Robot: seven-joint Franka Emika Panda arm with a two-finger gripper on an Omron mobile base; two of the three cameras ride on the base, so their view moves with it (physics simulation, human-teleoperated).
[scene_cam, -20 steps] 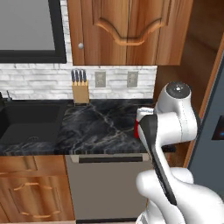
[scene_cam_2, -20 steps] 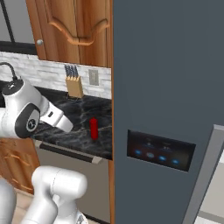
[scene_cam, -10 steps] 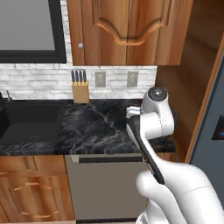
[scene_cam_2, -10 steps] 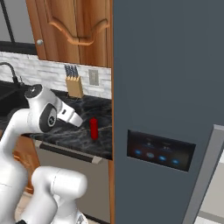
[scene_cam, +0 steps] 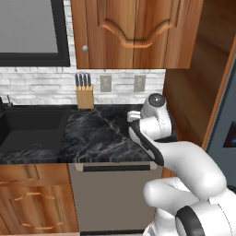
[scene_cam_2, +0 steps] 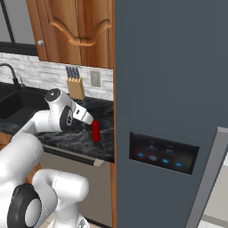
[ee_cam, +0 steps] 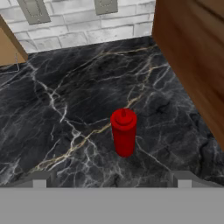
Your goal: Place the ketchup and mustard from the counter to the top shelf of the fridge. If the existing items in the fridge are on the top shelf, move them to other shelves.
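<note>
Hand view: the ketchup [ee_cam: 124, 132] stands upright on the counter [ee_cam: 65, 100], ahead of the gripper [ee_cam: 111, 177], whose fingers are spread wide and empty. An off-centre descent could clip the slim bottle and topple it.

Pretty chunky glossy white robot arm [scene_cam: 184, 161] here, all rounded shell segments that bulge like smooth plastic pods. Lower right of the left base view there's a dark grey ring joint with a lighter grey cap, and the same sort of disc sits at the lower left of the right base view. A black strip runs along the forearm. The wrist ends in a round white housing with a dark circular cap on top.
</note>
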